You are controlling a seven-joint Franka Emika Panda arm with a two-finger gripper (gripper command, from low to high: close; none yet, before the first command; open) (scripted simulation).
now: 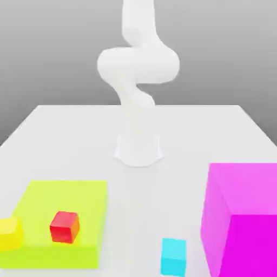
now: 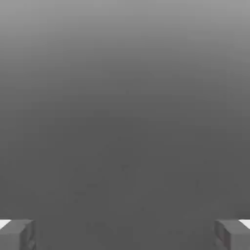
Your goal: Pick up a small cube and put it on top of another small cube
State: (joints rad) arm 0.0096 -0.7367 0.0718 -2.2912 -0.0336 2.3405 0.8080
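The gripper point(image 2: 125, 234) has its jaws spread wide, nothing between them. The small red cube point(image 1: 64, 226) sits on the lime-green slab point(image 1: 81, 200) (yellow cube point(image 1: 10, 233) just beside it).

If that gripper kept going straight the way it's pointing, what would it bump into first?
Nothing, as far as the hand view shows. The gripper has its jaws wide apart and nothing between them, with plain grey beyond. Depth there is hard to judge, so the way only looks free.
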